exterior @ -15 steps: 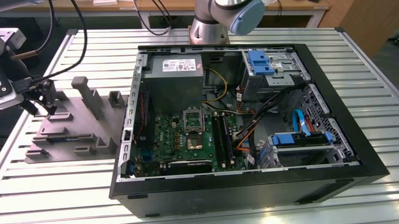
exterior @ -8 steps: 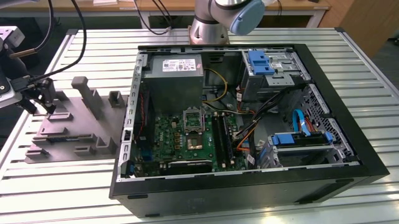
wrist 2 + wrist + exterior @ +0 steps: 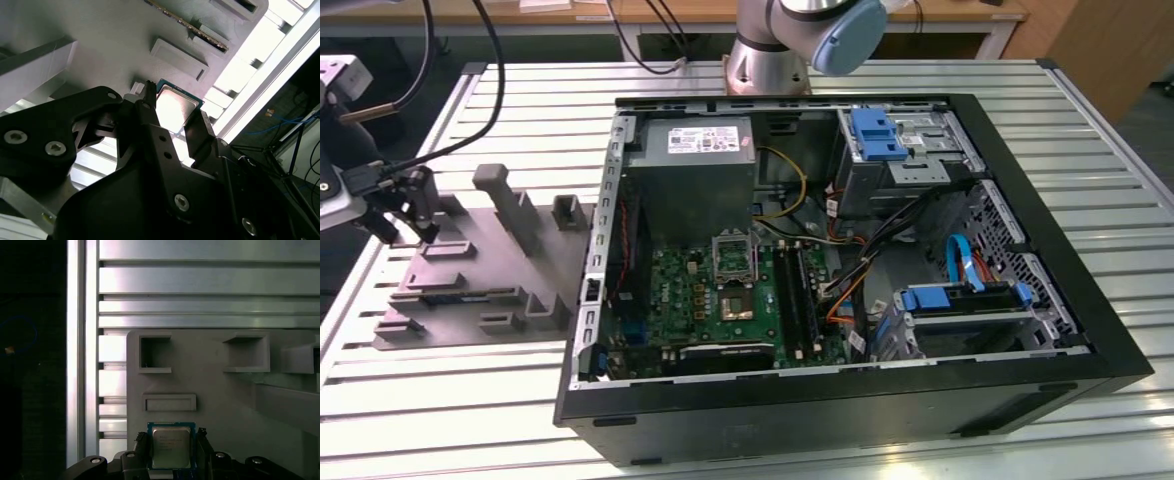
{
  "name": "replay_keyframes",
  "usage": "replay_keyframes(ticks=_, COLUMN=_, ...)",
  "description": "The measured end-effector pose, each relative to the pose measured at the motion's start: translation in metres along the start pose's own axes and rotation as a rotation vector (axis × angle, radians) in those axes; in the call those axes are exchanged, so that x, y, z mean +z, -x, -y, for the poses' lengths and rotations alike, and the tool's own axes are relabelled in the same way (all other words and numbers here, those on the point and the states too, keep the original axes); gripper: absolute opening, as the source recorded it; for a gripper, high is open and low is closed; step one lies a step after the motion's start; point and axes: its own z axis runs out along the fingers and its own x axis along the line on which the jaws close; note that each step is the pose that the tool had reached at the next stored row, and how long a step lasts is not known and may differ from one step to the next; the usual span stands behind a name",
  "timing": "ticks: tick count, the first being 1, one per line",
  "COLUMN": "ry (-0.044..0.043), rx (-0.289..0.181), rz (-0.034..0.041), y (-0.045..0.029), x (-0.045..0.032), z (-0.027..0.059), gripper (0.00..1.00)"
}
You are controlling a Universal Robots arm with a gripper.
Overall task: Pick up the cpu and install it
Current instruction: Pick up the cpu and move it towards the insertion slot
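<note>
Gripping the cpu edge to edge, right over the grey tray.
The gripper has its 2 black fingers pressed against opposite sides of the chip in both wrist views. The silvery lid faces up and a green rim shows at the far edge. Whether the chip rests on the tray or hangs just above it cannot be told. Just beyond it the tray carries a shallow rectangular block, then 2 square pockets. Past the tray lies the slatted aluminium table. In the exterior view the gripper hangs over the tray's far corner at the exterior view's left, well apart from the open computer case. Inside the case lies the green motherboard, with its metal-framed socket.
</note>
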Motion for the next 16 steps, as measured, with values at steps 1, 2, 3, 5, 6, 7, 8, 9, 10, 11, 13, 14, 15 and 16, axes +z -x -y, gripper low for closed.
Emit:
replay_keyframes(ticks=1, ry=0.0001, rx=0.0, rz=-0.0001, y=0.0, x=-0.0006, z=0.0, gripper=0.47)
replay_keyframes(ticks=2, ry=0.0001, rx=0.0, rz=0.0, y=0.0, x=-0.0006, z=0.0, gripper=0.47)
replay_keyframes(ticks=3, ry=0.0001, rx=0.0, rz=0.0, y=0.0, x=-0.0007, z=0.0, gripper=0.47)
replay_keyframes(ticks=5, ry=0.0001, rx=0.0, rz=0.0, y=0.0, x=-0.0007, z=0.0, gripper=0.47)
replay_keyframes(ticks=6, ry=0.0001, rx=0.0, rz=0.0, y=0.0, x=-0.0008, z=0.0, gripper=0.47)
replay_keyframes(ticks=7, ry=0.0001, rx=0.0, rz=0.0, y=0.0, x=-0.0013, z=-0.0001, gripper=0.47)
replay_keyframes(ticks=8, ry=0.0, rx=0.0, rz=-0.0001, y=0.0, x=-0.0019, z=-0.0001, gripper=0.47)
replay_keyframes(ticks=9, ry=0.0, rx=0.0, rz=-0.0001, y=0.0, x=-0.002, z=-0.0001, gripper=0.47)
replay_keyframes(ticks=10, ry=0.0, rx=0.0, rz=-0.0001, y=0.0, x=-0.0022, z=-0.0001, gripper=0.47)
replay_keyframes(ticks=11, ry=0.0, rx=0.0, rz=-0.0001, y=0.0, x=-0.0024, z=-0.0001, gripper=0.47)
replay_keyframes(ticks=13, ry=0.0001, rx=0.0, rz=0.0, y=0.0, x=-0.0026, z=-0.0001, gripper=0.47)
replay_keyframes(ticks=14, ry=0.0001, rx=0.0, rz=0.0, y=0.0001, x=-0.0028, z=-0.0001, gripper=0.47)
replay_keyframes(ticks=15, ry=0.0, rx=0.0, rz=-0.0001, y=0.0001, x=-0.003, z=-0.0001, gripper=0.47)
replay_keyframes(ticks=16, ry=0.0, rx=0.0, rz=0.0, y=0.0001, x=-0.0032, z=-0.0001, gripper=0.47)
